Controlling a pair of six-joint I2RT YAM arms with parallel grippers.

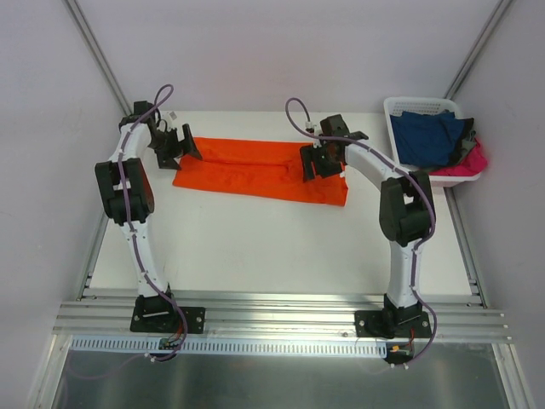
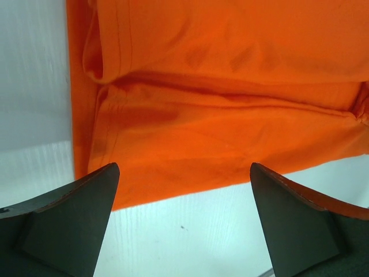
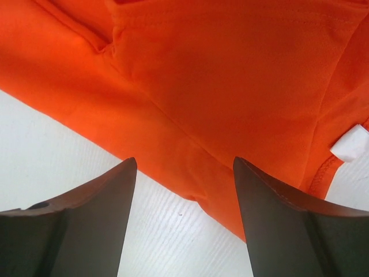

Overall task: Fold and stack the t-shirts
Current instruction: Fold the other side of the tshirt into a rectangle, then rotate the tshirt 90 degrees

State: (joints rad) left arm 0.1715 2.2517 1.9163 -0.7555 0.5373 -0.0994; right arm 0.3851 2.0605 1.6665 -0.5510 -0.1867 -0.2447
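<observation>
Leftmost, the left gripper [image 1: 176,143] hangs over the left end of the orange shirt [image 1: 255,170], its jaws spread as wide as they go and nothing between them. In its own wrist view the shirt's near edge runs just beyond the fingertips, with bare table [image 1: 255,247] beneath them.

The shirt lies on the far half of the table as a long flat band, apparently already folded in along its length, reaching from one gripper to the other. A sleeve or flap lies doubled over near its left end, with a shallow crease running the length of the cloth.

I judge it light, limp and thin – it will sag and drape the moment it is lifted, and the layers can slide apart if only the top one is pinched. The best hold looks to be at the end corners, low against the table, catching every layer at once.

Further right, the right gripper [image 1: 317,160] sits above the band's right end, jaws parted somewhat less widely and holding nothing. Its wrist view shows the cloth's near edge just ahead of the fingertips and a small white tag [image 3: 351,143] at the hem.

At the far right corner stands a white basket [image 1: 396,106] – a navy shirt [image 1: 430,136] and a pink shirt [image 1: 473,164] lie bunched inside, waiting.
</observation>
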